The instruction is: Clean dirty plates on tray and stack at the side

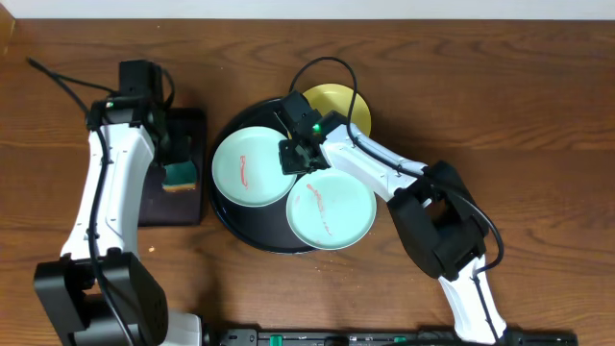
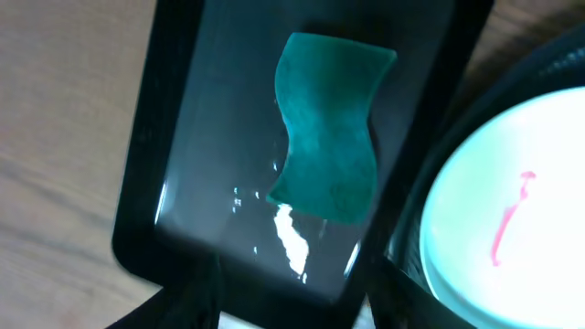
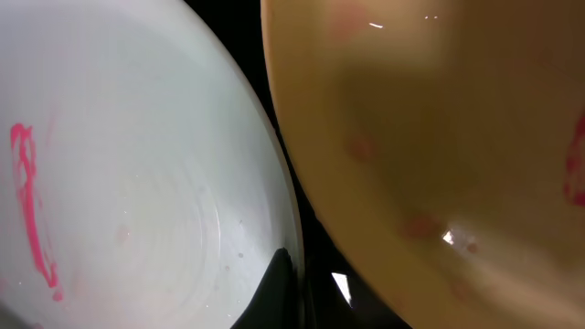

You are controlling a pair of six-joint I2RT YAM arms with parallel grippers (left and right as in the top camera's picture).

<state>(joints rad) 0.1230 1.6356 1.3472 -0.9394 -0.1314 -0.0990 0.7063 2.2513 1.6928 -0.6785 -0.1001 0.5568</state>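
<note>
The round black tray (image 1: pixel 252 223) holds two mint plates and a yellow plate (image 1: pixel 338 104) at its back right. The left mint plate (image 1: pixel 245 168) and the front mint plate (image 1: pixel 332 210) both carry red smears. My right gripper (image 1: pixel 296 156) is shut on the right rim of the left mint plate. In the right wrist view its fingers (image 3: pixel 297 292) pinch that plate's (image 3: pixel 137 164) edge, with the smeared yellow plate (image 3: pixel 439 137) beside it. My left gripper (image 1: pixel 171 144) is open and empty over a green sponge (image 1: pixel 179 175); its fingers (image 2: pixel 292 311) stay short of the sponge (image 2: pixel 329 128).
The sponge lies in a small black rectangular tray (image 1: pixel 178 207) left of the round tray, also in the left wrist view (image 2: pixel 210 137). The left mint plate (image 2: pixel 494 210) shows at that view's right edge. Bare wooden table surrounds both trays.
</note>
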